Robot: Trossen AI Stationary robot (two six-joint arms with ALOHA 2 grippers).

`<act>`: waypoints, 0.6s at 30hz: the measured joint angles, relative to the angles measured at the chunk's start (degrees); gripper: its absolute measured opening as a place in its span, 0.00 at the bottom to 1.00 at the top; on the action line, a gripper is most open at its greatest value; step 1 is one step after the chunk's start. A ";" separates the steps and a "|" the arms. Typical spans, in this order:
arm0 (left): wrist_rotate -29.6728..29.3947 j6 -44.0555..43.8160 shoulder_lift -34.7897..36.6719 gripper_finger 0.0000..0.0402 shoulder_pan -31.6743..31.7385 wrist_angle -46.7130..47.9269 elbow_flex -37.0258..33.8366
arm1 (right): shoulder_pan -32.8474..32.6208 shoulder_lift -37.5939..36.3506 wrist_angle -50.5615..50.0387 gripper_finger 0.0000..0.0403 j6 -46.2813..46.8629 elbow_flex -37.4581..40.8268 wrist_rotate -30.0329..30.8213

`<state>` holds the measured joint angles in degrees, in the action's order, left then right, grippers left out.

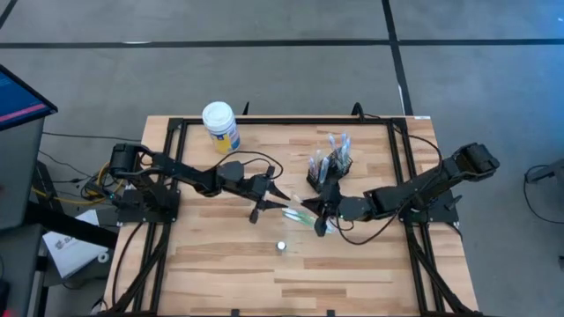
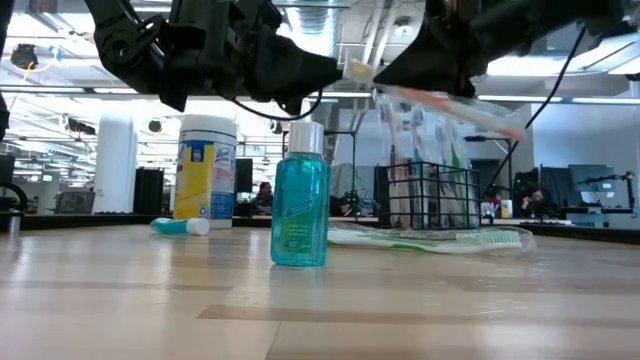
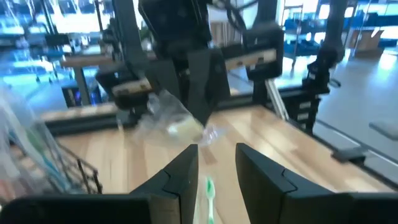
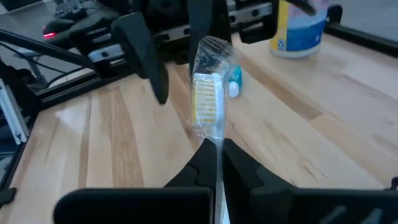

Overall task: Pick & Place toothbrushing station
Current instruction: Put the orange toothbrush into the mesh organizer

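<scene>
One wrapped toothbrush (image 4: 208, 102) | right gripper (image 4: 217, 163) clamped | head probably toward left gripper (image 3: 214, 165)

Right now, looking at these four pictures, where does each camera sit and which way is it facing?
High view: above, looking straight down on the table, both arms and the wire-mesh holder.
Low view: at tabletop height, facing the room; arms enter from above; teal bottle in front.
Left wrist view: on the left arm, past the open left gripper toward the other arm.
Right wrist view: on the right arm; right gripper shut on a wrapped toothbrush.
Shared: that toothbrush shows in both wrist views; the white-lidded jar in the high, low and right wrist views.
</scene>
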<state>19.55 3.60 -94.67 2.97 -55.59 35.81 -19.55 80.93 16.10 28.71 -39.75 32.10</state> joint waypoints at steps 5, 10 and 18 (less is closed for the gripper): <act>0.00 -0.03 0.00 0.25 0.00 -3.38 0.00 | -1.75 -1.56 0.75 0.00 -2.23 0.00 1.70; 0.00 -0.03 0.00 0.25 0.00 -5.37 0.00 | -3.13 -2.80 4.53 0.00 -6.54 0.00 1.81; 1.40 -0.06 0.00 0.25 0.00 -12.55 0.07 | -3.32 -2.93 6.72 0.00 -8.42 -0.02 1.11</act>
<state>20.95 3.55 -94.67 2.96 -68.14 35.88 -22.87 78.00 22.81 20.30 -39.77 33.21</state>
